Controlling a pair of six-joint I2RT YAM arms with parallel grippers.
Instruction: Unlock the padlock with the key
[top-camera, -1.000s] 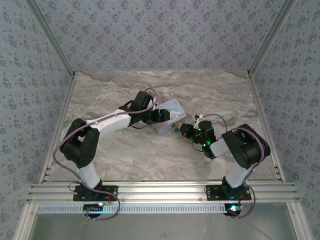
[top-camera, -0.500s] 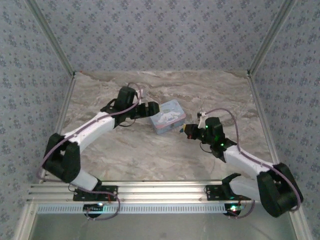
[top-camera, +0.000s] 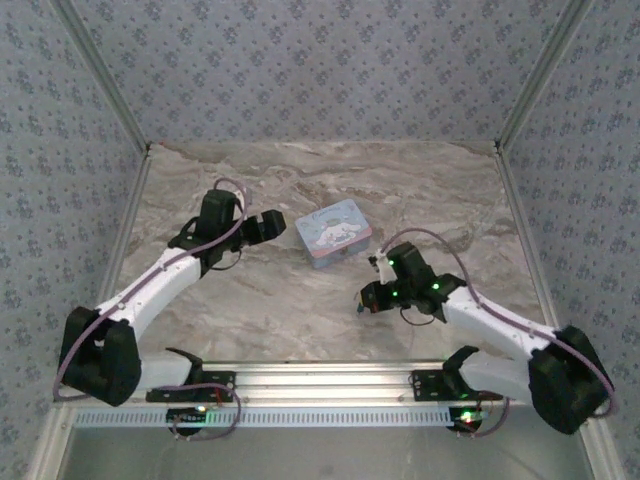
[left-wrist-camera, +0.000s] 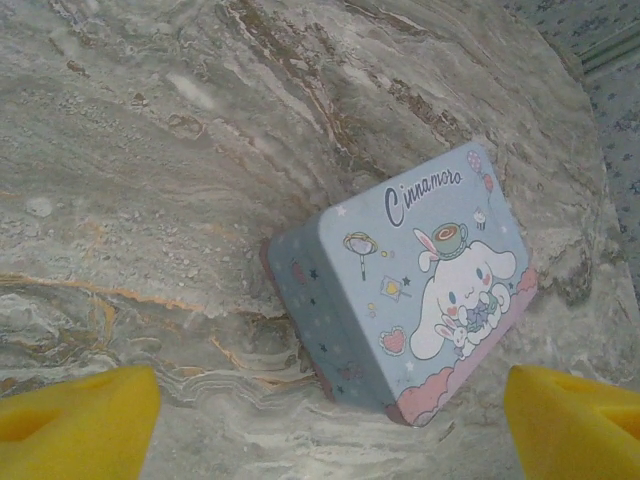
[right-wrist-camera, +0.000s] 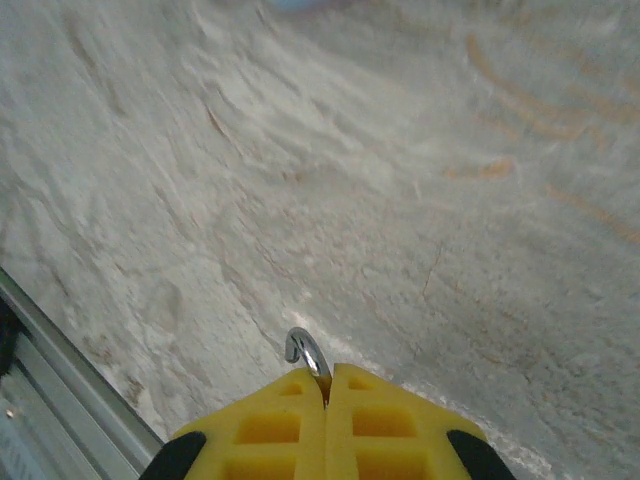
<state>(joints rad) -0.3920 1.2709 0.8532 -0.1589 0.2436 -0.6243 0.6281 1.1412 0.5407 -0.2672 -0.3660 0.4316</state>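
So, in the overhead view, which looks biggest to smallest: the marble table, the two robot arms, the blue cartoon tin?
1. marble table
2. left arm and right arm, too alike to rank
3. blue cartoon tin, smallest

The worktop (top-camera: 430, 190) is one marble-patterned slab. Two arms stand on the metal rail along its front edge: the left arm (top-camera: 160, 280) at about 8 o'clock in the top view and the right arm (top-camera: 500, 320) at about 4 o'clock. Each carries one purple cable, making two, and one set of jaws, also two. There are four yellow pads: two (left-wrist-camera: 80, 420) on the left jaws and two (right-wrist-camera: 290, 425) on the right jaws. One light-blue cartoon tin (top-camera: 333, 232) (left-wrist-camera: 420, 290) lies near the centre, toward 12 o'clock. One small curved metal hook (right-wrist-camera: 305, 355) sticks out between the right pads.
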